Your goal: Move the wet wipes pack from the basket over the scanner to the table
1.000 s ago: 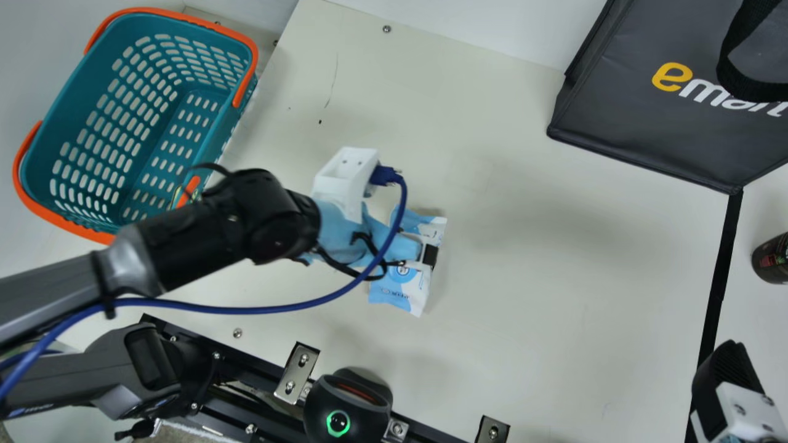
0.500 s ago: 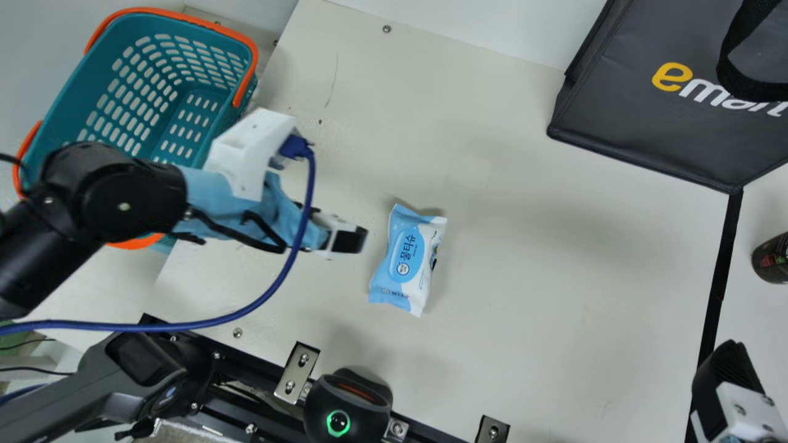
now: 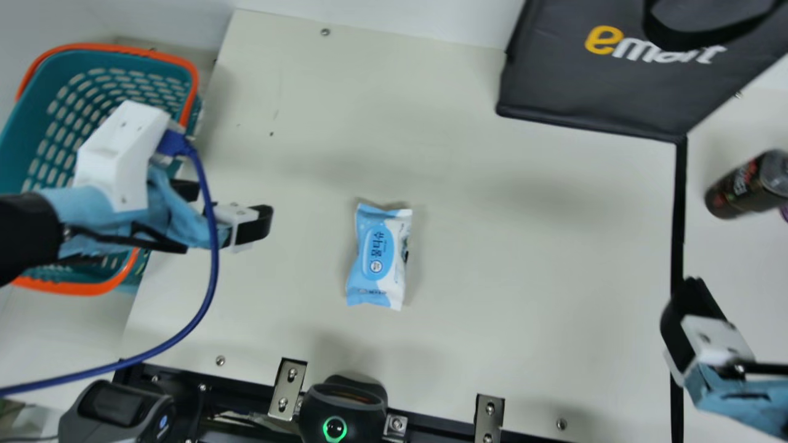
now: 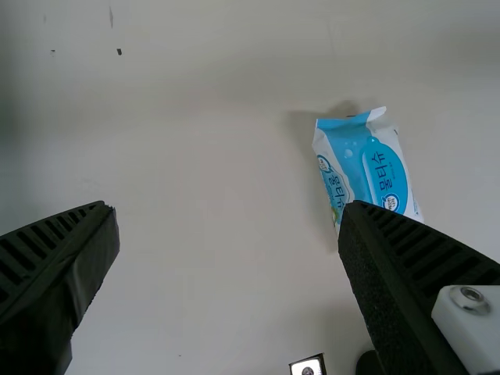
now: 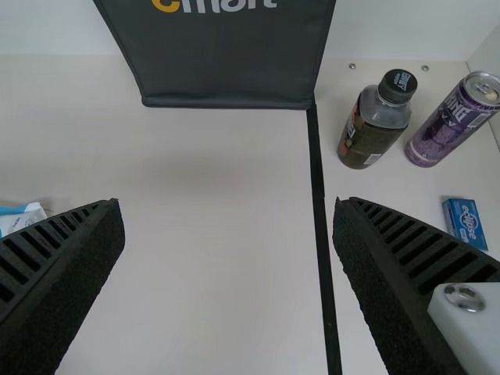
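We see the wet wipes pack (image 3: 378, 255) on the table (image 3: 492, 246), right of our left gripper (image 4: 228, 207), the nearer one, fingers apart; pack's long axis runs near-far. Looks delivered, so we'd back off left.

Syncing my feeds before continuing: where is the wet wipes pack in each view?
Main view: the wet wipes pack lies just below centre.
Left wrist view: partly hidden behind one finger of the left gripper.
Right wrist view: cut off by the picture's edge, near the right gripper.
Shared landmark: the cream table.
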{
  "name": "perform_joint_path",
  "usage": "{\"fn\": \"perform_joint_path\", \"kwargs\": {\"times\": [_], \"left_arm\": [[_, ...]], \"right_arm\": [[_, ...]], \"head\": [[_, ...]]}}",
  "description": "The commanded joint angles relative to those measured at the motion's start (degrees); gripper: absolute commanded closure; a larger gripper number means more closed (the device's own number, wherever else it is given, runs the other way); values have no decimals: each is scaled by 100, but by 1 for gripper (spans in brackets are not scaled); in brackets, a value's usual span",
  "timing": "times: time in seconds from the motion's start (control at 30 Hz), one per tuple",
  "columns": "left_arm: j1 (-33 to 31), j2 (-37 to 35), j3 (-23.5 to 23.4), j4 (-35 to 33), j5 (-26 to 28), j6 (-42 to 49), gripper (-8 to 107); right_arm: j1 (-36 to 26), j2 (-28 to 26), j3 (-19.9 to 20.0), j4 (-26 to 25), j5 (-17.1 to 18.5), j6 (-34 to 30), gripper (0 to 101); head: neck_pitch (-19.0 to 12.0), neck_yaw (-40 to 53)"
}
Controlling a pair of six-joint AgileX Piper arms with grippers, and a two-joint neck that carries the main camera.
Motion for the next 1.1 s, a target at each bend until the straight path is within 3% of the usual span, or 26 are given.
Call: {"fn": "perform_joint_path", "kwargs": {"times": [0.0, 0.5, 1.0, 1.07], "left_arm": [[0, 0, 0, 0, 0, 0, 9], [-315, 61, -37, 60, -56, -211, 9], [-2715, 1006, -570, 1005, -857, -2269, 9], [-3020, 1190, -688, 1158, -929, -2548, 22]], "right_arm": [[0, 0, 0, 0, 0, 0, 6], [0, 0, 0, 0, 8, 0, 6], [0, 0, 0, 0, 8, 0, 6], [0, 0, 0, 0, 8, 0, 6]], "head": [[-175, -536], [-175, -668], [-175, -668], [-175, -668]]}}
